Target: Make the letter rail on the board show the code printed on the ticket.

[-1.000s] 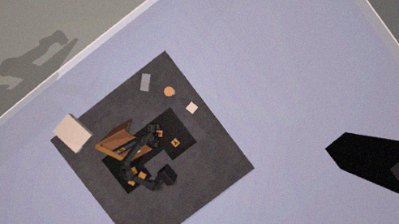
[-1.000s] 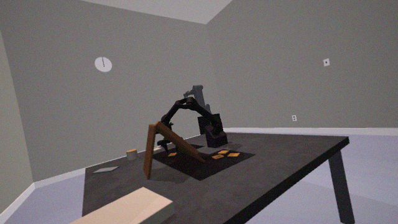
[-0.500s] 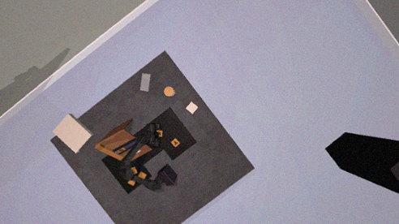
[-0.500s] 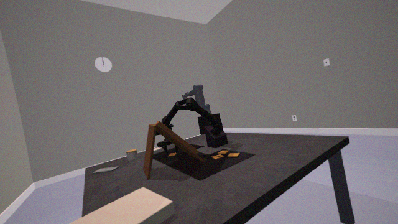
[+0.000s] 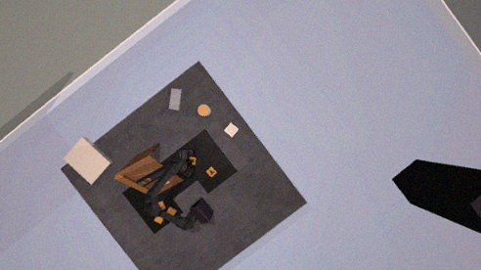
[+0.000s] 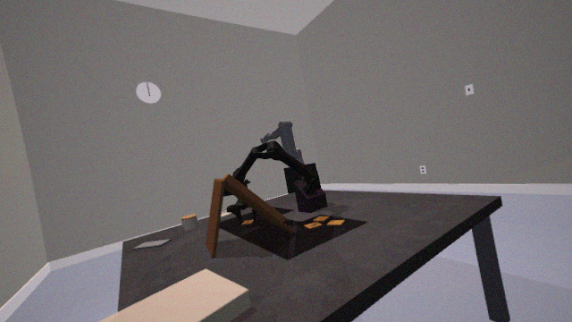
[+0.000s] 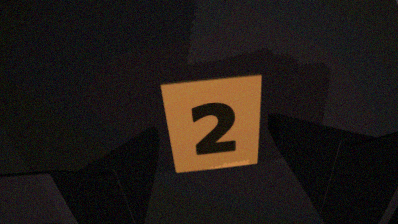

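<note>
The orange tile marked 2 [image 7: 215, 125] [image 5: 193, 160] [image 6: 247, 222] lies flat on the dark mat. My gripper [image 7: 213, 127] [image 5: 189, 165] [image 6: 241, 216] is open and points down at it, one finger on each side of the tile in the wrist view; nothing is held. The wooden board [image 5: 139, 166] [image 6: 215, 219] stands tilted, with one orange tile [image 5: 145, 181] in its dark rail; its letter is unreadable here. The arm covers part of the board. The ticket [image 5: 168, 183] is mostly hidden and unreadable. A tile marked A [image 5: 211, 172] lies beside the 2.
Several loose orange tiles [image 5: 171, 211] [image 6: 336, 222] lie near the arm's base [image 5: 201, 210] [image 6: 310, 199]. An orange-topped cup [image 5: 203, 110] [image 6: 189, 222], a grey flat piece [image 5: 175, 99] [image 6: 152, 244], a small white square [image 5: 231, 130] and a pale box [image 5: 87, 160] [image 6: 192, 297] stand around the counter.
</note>
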### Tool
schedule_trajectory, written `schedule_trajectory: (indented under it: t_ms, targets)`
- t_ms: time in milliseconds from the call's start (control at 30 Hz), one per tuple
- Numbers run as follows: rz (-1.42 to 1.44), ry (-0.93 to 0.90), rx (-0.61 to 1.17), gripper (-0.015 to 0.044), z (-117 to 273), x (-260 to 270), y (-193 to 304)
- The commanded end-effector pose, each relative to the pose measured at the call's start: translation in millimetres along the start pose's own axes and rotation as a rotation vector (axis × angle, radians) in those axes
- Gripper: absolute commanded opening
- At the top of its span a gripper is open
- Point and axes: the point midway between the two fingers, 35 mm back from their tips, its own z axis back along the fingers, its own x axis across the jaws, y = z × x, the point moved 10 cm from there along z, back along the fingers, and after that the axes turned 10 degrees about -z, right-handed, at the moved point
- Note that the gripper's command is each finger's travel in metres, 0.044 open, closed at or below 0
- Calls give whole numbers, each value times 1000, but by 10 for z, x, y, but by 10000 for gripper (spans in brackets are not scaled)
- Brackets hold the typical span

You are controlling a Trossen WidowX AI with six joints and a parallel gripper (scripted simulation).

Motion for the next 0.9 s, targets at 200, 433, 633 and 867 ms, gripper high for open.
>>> schedule_trajectory:
  t_ms: [200,433,633,867]
  targets:
    - [-5,0,-4,340,-5,-1,3]
    - [-5,0,-4,340,-5,-1,3]
    - [-5,0,-4,340,-5,-1,3]
    - [-5,0,-4,268,-10,-1,3]
